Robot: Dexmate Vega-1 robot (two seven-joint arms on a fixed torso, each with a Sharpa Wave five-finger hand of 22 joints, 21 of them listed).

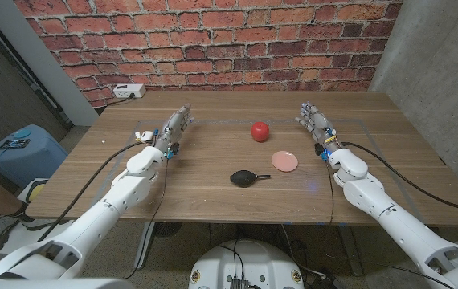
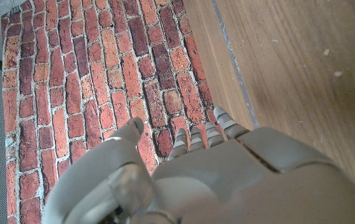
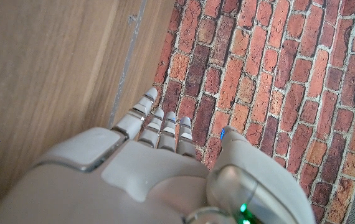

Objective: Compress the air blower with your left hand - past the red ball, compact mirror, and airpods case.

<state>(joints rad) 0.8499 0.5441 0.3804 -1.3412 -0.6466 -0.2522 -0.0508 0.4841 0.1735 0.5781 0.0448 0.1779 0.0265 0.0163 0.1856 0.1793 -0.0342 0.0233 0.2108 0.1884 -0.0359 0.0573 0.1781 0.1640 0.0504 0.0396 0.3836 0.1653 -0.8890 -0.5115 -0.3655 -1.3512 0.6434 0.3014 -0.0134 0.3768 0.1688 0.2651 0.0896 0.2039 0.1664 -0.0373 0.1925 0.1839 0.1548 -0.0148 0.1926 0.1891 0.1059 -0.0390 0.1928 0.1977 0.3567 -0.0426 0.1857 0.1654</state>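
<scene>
Head view showed our left hand (image 1: 177,125) open and empty, upper left, far from the unsqueezed air blower (image 1: 243,177) mid-frame.

the head camera looked down from above the near edge of the counter (image 1: 213,201), facing the brick wall (image 1: 213,40) behind the far edge. each wrist camera sat close behind its own hand, the left hand (image 2: 227,180) and the right hand (image 3: 134,174), looking toward the far edge and the wall, which all three views shared.
</scene>
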